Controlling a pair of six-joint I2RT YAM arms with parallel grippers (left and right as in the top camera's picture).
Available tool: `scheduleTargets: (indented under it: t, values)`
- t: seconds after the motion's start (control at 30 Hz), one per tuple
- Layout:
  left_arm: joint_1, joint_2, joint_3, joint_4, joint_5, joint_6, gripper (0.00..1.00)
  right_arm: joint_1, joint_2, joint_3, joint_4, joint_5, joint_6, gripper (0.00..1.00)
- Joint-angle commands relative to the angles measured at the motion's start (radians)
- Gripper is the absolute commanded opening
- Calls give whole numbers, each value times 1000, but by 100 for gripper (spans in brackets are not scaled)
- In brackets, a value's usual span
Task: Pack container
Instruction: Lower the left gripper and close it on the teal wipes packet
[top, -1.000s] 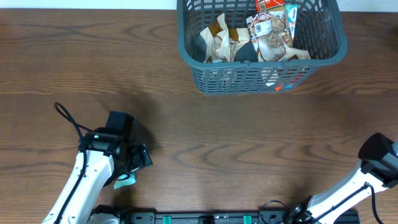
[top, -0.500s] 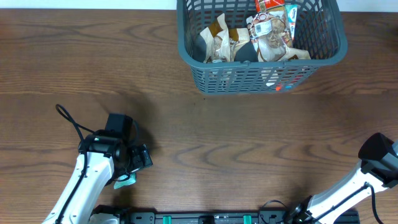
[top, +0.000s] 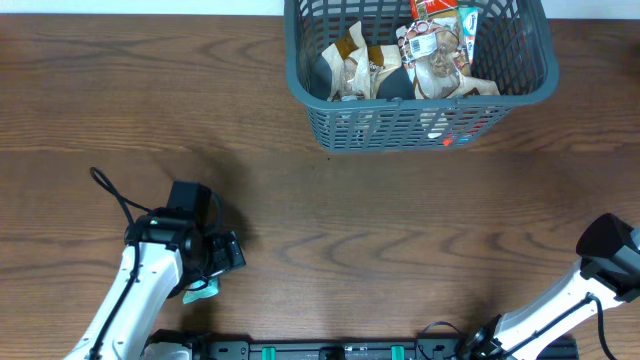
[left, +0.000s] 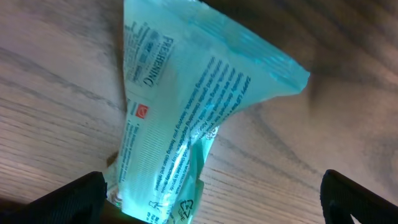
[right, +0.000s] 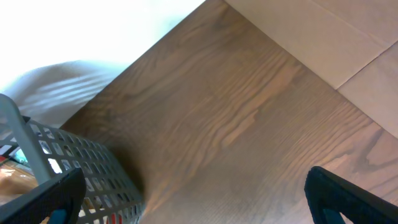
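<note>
The container (top: 420, 125), a dark grey-blue lattice basket, stands at the back centre-right and holds several snack packets (top: 430, 55). Its corner shows in the right wrist view (right: 87, 168). A teal packet (left: 186, 106) with printed text lies on the table; in the overhead view only its edge (top: 200, 293) shows under the left arm. My left gripper (left: 211, 202) is open, low over the table, with its fingers on either side of the packet's near end. My right gripper (right: 196, 199) is open and empty, held above the table to the right of the container.
The right arm (top: 608, 250) reaches in from the front right corner. A black cable (top: 105, 185) loops behind the left arm. A pale surface lies beyond the table's far edge, and cardboard beyond its right edge.
The left arm has shifted very slightly downward. The container, its packets and the right arm have not moved.
</note>
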Motion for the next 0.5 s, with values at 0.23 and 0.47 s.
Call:
scheduleTargets:
  t: [0.23,0.47]
  values:
    - [5,71,13,-1,17,20,99,-3,-15,7,-1,-4,7,99]
    - [5,101,21,-1,17,24,99,-3,-15,7,-1,-4,7,99]
